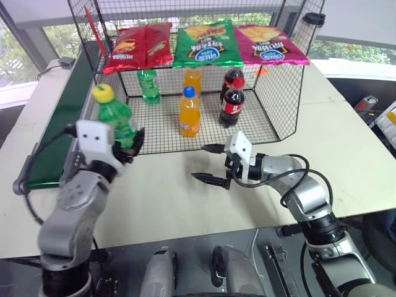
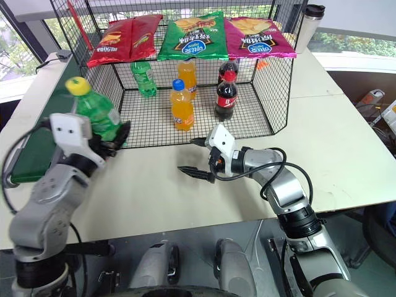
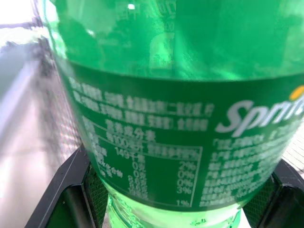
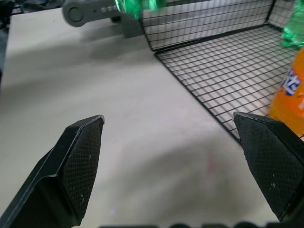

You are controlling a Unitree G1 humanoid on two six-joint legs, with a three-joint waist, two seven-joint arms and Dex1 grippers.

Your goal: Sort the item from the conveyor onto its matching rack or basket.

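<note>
Left fingers [image 3: 71, 190]: clamped on the green bottle [image 1: 117, 120], held tilted beside the conveyor [image 1: 62, 117].
Right gripper [image 1: 210, 164]: fingers spread wide, holding nothing.
Wire cage [image 1: 272, 117]: five bottles — one green, two orange, two cola.
Chip bags on cage: three.

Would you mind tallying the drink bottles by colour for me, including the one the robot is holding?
Green bottles: 2, one held in the left gripper at, one in the wire cage at
Orange bottles: 2
Dark cola bottles: 2
Total: 6
</note>
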